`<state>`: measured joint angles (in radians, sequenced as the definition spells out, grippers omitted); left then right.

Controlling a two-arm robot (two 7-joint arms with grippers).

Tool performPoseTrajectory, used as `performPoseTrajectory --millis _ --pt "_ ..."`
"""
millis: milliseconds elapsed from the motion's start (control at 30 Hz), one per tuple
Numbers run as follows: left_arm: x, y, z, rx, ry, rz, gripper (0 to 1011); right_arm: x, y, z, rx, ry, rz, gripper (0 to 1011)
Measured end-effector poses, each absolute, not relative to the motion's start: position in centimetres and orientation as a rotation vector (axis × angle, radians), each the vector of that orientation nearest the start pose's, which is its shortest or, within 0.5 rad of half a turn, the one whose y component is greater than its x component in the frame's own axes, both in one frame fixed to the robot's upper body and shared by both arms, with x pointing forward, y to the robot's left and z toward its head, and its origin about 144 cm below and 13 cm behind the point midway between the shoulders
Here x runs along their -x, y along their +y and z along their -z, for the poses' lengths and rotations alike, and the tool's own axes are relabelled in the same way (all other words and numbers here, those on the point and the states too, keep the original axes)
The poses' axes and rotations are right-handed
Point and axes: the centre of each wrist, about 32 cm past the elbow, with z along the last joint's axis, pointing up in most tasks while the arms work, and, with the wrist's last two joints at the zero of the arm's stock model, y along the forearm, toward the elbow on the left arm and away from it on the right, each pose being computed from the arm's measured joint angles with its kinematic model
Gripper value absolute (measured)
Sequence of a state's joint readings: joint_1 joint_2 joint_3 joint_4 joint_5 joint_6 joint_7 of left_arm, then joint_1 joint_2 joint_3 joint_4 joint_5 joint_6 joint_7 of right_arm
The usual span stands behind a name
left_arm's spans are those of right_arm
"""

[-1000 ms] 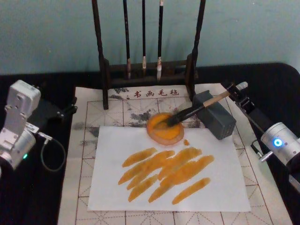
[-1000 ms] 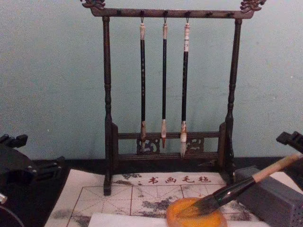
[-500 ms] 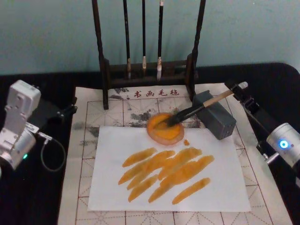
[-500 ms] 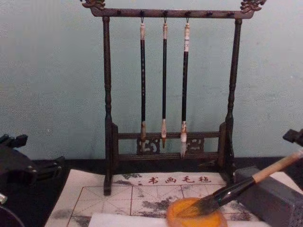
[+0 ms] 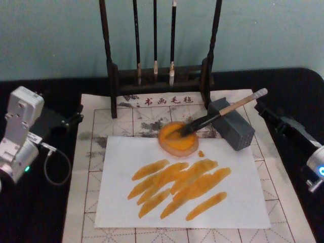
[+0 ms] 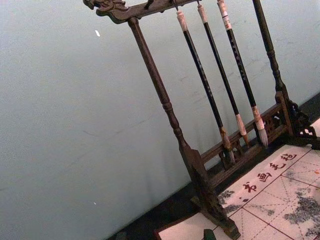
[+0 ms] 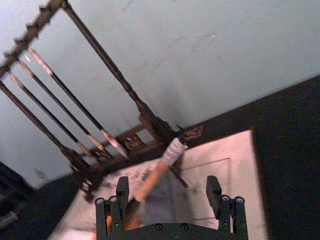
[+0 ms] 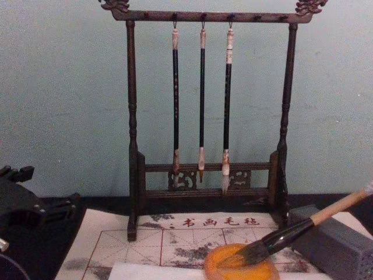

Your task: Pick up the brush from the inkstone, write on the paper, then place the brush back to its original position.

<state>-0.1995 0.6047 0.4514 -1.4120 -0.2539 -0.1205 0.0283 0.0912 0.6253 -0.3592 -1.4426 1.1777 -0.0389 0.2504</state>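
Orange strokes cover your paper [image 5: 243,202]; brush [image 5: 212,116] rests on inkstone [image 5: 238,132], right pincer [image 7: 171,200] apart, clear. Just park; left pincer's open and still.

The head view looks steeply down from above onto the felt mat [image 5: 91,152], the paper [image 5: 238,202] and the foot of the brush rack [image 5: 159,76], while the chest view sits low and close, facing straight ahead at the whole rack [image 8: 204,93] against the pale wall, with the mat's far edge [image 8: 116,245] along its bottom. The left wrist view is tilted and looks across at the rack [image 6: 165,105] and a corner of the mat [image 6: 280,195]. The right wrist view, also tilted, looks past the right claw [image 7: 170,212] along the brush [image 7: 157,172] toward the same rack [image 7: 125,95] and wall, so the rack is shared by all four.
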Motion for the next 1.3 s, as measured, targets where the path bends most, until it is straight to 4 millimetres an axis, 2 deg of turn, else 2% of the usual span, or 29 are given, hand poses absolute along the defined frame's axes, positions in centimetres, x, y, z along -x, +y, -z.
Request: performPoseTrajectory --millis 400,1300 --pt "-48.86 30.97 -113.98 -0.304 -0.285 -1.248 1001 -45.70 -33.19 -112.78 -0.054 0.377 1.237 1002" --pt "-48.86 30.97 -113.98 -0.304 -0.285 -1.248 1001 -45.88 -33.05 -112.26 -0.055 0.369 1.280 1002"
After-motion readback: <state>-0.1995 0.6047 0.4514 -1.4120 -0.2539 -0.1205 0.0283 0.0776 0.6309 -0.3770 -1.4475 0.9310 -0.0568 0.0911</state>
